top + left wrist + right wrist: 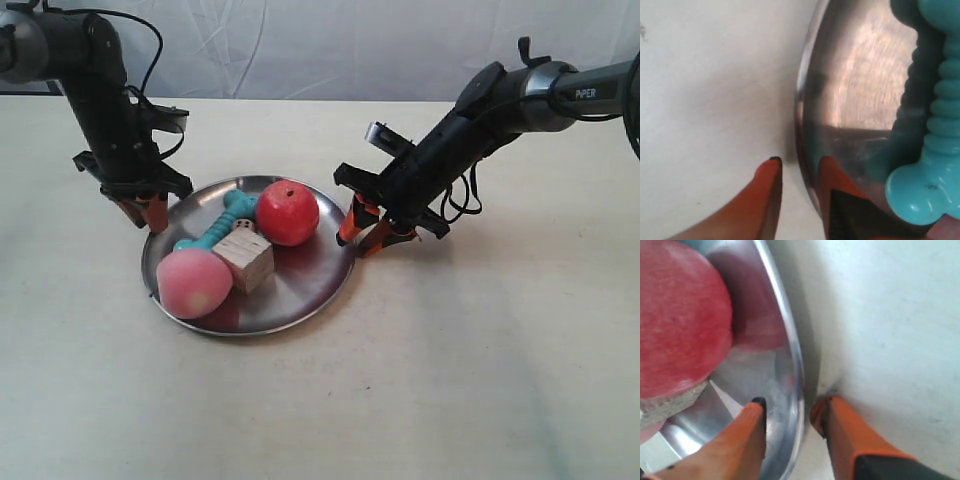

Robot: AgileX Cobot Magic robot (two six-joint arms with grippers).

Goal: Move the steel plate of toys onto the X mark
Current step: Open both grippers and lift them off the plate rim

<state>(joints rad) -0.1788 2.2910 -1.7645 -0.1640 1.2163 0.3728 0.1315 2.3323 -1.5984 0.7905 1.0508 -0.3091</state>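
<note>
The steel plate (300,285) lies on the pale table and holds a teal bone (215,228), a red ball (288,212), a pink ball (192,284), a wooden cube (246,263) and a small brown die (244,227). My left gripper (150,213) is the arm at the exterior view's left. It stands open astride the plate's rim (802,125), one finger outside and one inside, close to the bone (935,125). My right gripper (362,236) is open astride the opposite rim (792,350), beside the red ball (680,320). A dark tip of the X mark shows from under the plate's front-left edge.
Bare pale tabletop (480,360) surrounds the plate on all sides. A white cloth backdrop (330,45) hangs behind the table's far edge. Black cables trail from both arms.
</note>
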